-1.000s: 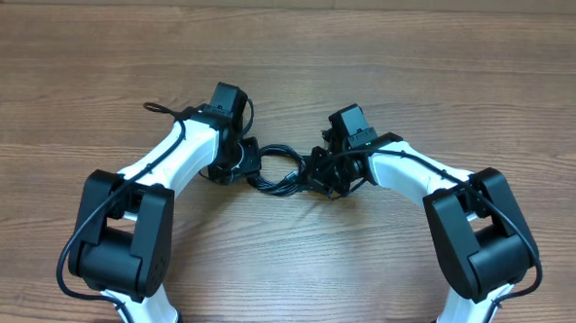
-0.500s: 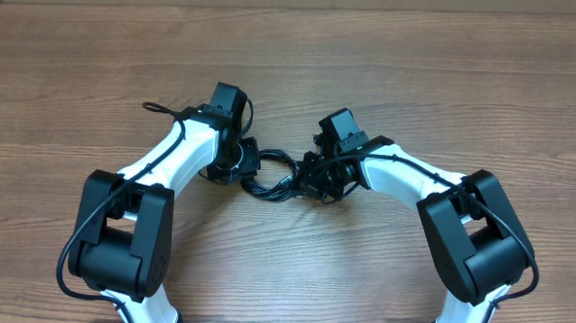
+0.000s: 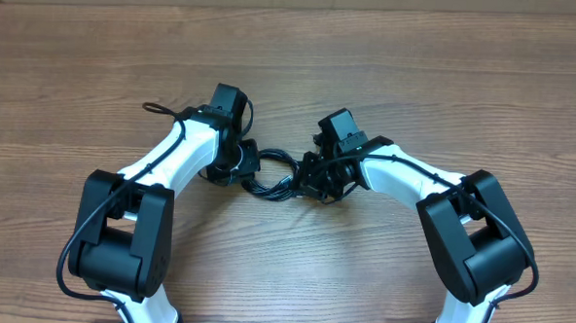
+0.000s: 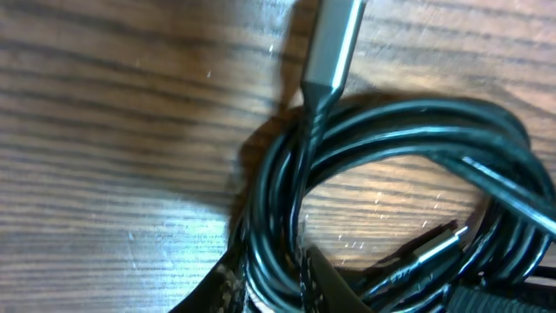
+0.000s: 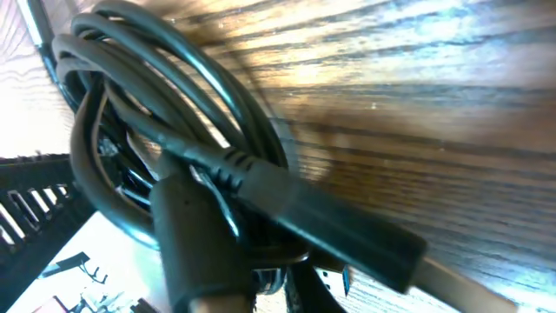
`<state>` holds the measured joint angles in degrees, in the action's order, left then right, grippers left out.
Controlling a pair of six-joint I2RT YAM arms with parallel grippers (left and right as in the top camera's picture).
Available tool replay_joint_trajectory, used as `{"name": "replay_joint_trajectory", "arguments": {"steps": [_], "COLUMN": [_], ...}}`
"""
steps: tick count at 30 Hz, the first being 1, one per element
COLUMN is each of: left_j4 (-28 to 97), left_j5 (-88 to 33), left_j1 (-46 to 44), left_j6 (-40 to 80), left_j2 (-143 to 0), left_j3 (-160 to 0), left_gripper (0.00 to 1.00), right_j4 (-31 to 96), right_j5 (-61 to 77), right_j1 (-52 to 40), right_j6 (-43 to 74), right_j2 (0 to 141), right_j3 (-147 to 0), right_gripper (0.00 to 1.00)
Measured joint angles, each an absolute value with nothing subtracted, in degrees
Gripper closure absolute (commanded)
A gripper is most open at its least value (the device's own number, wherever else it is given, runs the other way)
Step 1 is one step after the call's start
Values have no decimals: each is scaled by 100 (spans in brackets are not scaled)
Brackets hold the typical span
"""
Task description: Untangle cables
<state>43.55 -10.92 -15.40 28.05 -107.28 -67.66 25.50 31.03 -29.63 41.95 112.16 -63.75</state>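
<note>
The left gripper is down at the left end of the tangle and the right gripper at the right end, both low over the brown wood-grain table. Neither wrist view shows its own fingertips clearly, so I cannot tell whether either pair of jaws is parted or pinching a strand. The dark shapes at the bottom edge of the left wrist view may be fingers flanking the bundle.

Between the grippers lie the thin black rubber-jacketed cables, coiled together into one flattened loop resting on the wood. Seen from overhead, the loop's long axis runs left to right, from one gripper to the other.

In the left wrist view a silver metal-sleeved plug sticks out of the coil, its cord end buried in the loops and its tip pointing out of the top of the picture. In the right wrist view a black moulded plug lies diagonally across the strands, ribbed collar toward the coil, nose toward the lower right.

These cords will likely feel light and limp, with smooth jackets that slide. Pulling mid-strand would probably drag the whole coil. The stiff plug bodies, or the cord just behind a collar, look like the firmest holds.
</note>
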Motion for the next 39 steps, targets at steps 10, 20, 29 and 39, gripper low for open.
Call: {"name": "replay_joint_trajectory", "arguments": {"steps": [10, 20, 29, 39], "left_j4": [4482, 4453, 4313, 4303], "left_j5": [-1114, -1229, -2126, -2847], "left_j1": [-1540, -1540, -1540, -1540], "left_j6": [2799, 2346, 1308, 731], "left_j2": [-10728, -10728, -10728, -10728], "left_j3": [-6766, -6799, -6799, -6799], "left_gripper": [91, 96, 96, 69], "right_j4": [2506, 2528, 2574, 2609], "right_j5": [3105, 2746, 2523, 2355], "right_j1": [-2978, -2982, -3004, -3004], "right_j6": [4204, 4200, 4182, 4156], "right_j2": [11212, 11201, 11201, 11203], "right_j3": [-6455, -6471, -6471, -6471], "right_gripper": [61, 59, 77, 96]}}
